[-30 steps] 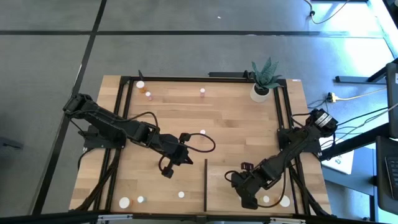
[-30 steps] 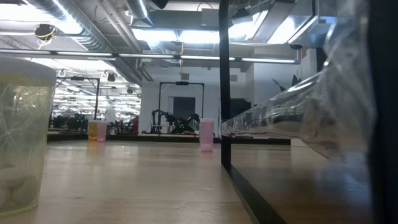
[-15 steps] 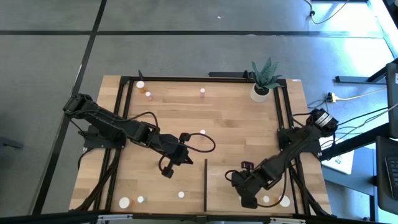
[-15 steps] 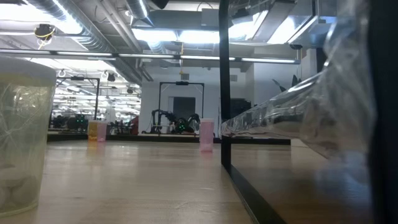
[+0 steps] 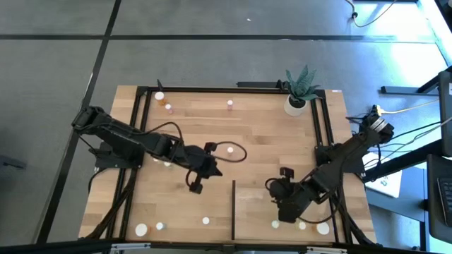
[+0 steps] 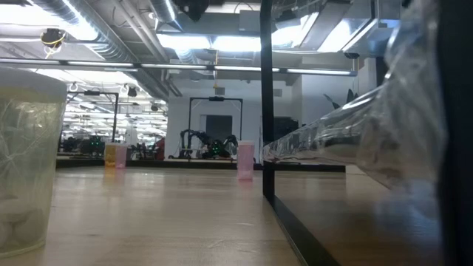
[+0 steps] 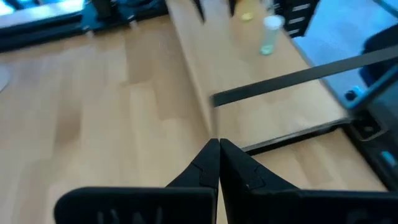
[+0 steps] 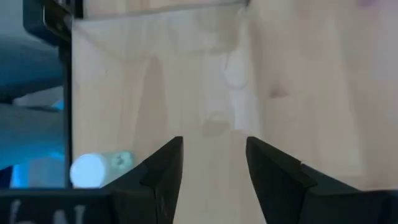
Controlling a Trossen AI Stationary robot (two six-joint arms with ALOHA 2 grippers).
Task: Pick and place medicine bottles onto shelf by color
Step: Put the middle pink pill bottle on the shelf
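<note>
My right gripper (image 5: 284, 215) (image 8: 211, 146) hangs open over the shelf (image 5: 254, 219), a light-wood panel with a dark upright edge (image 5: 234, 208). Nothing is between its fingers. A white-capped medicine bottle (image 5: 275, 224) (image 8: 93, 169) stands on the shelf just beside it. Two more bottles (image 5: 302, 226) (image 5: 323, 228) stand at the shelf's near right. My left gripper (image 5: 195, 188) (image 7: 217, 144) is shut and empty above the bare tabletop, left of the shelf's edge. Other bottles stand far left (image 5: 159, 95) (image 5: 168, 107), far middle (image 5: 230, 104) and near left (image 5: 142, 229).
A white pot with a green plant (image 5: 296, 102) stands at the far right corner. A black frame rail (image 5: 145, 127) runs along the table's sides. In the low view a large translucent bottle (image 6: 22, 162) stands close on the left and a pink one (image 6: 245, 160) farther back.
My right gripper has risen and drawn back toward the table's far edge, tipping less steeply. This uncovers a bottle standing on the shelf where the gripper was. Its fingers stay apart. My left gripper has moved slightly toward the table's far edge, still shut.
</note>
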